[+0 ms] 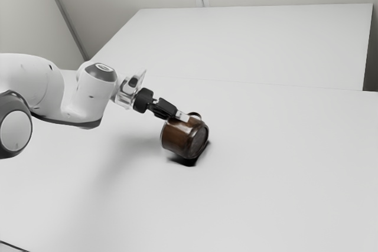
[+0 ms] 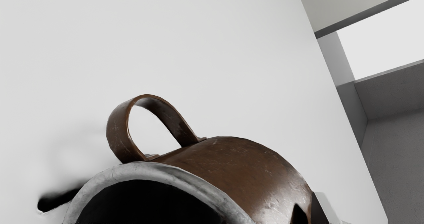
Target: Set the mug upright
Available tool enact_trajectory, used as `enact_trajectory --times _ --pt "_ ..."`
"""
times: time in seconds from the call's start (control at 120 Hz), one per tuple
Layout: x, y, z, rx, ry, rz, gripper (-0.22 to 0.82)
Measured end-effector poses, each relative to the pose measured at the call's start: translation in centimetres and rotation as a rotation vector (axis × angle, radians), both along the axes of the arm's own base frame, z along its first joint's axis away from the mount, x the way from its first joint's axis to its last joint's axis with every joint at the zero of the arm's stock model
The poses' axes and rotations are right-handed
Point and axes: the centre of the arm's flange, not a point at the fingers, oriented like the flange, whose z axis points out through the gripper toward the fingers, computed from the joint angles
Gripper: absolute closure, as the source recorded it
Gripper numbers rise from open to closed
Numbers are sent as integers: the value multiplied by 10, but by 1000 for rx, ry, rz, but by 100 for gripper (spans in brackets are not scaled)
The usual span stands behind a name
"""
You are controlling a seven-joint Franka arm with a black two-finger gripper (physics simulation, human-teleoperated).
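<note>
The brown mug (image 1: 180, 137) is on its side over the worktop (image 1: 283, 169), well in from the worktop's edges. In the exterior view its base faces that view's right, and its handle stands on the upper side. The gripper (image 1: 182, 117) is at the mug's upper side; I cannot tell whether it is released or grasping. The mug's pale rim (image 2: 139, 171) faces the wrist camera.

Your white arm (image 1: 35, 84) comes in from the exterior view's left, bends at the wrist (image 1: 97, 90) (grey cap uppermost), and reaches toward that view's right, with your black claw (image 1: 183, 117) slanting shallowly downward at its end.
</note>
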Motion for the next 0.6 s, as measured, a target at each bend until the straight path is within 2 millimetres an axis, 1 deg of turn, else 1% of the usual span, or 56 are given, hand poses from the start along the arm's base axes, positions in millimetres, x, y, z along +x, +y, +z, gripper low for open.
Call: enact_trajectory --times 0.092,0.192,0.4,0.5,0.6 --pt "1 -1 3 -13 -10 7 59" --pt "2 -4 5 -53 -17 24 71" --pt "1 -10 6 -105 -23 37 75" --pt "0 -7 14 -84 -36 22 76" --pt "-2 3 28 11 -42 -20 77"
